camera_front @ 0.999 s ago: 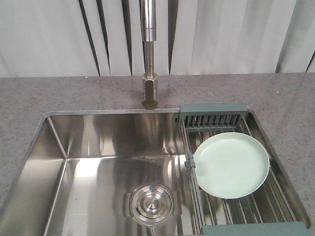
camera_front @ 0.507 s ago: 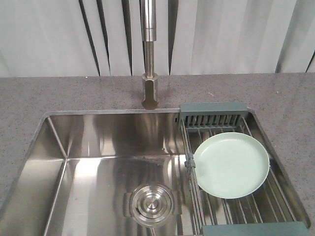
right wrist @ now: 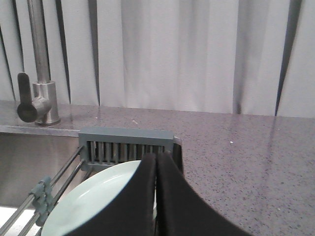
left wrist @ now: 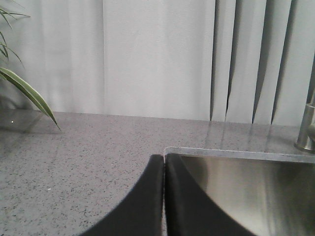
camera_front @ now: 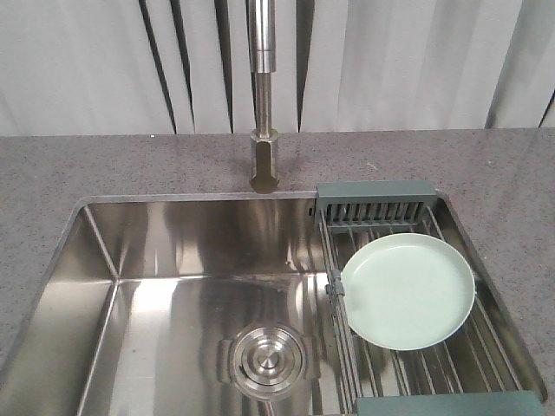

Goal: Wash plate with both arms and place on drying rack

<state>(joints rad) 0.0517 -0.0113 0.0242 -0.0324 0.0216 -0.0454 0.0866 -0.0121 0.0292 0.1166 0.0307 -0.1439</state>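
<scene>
Both end effectors (left wrist: 163, 196) (right wrist: 156, 196) closed, empty.

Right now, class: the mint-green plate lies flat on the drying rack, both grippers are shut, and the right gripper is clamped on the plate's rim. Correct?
Not quite. The right gripper is shut on nothing; the right wrist view shows it above the plate, apart from it. The plate does lie on the drying rack, and the left gripper is shut.

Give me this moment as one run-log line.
plate: flat on drying rack | sink: empty | left gripper: shut, holding nothing | right gripper: shut, holding nothing, above plate
</scene>
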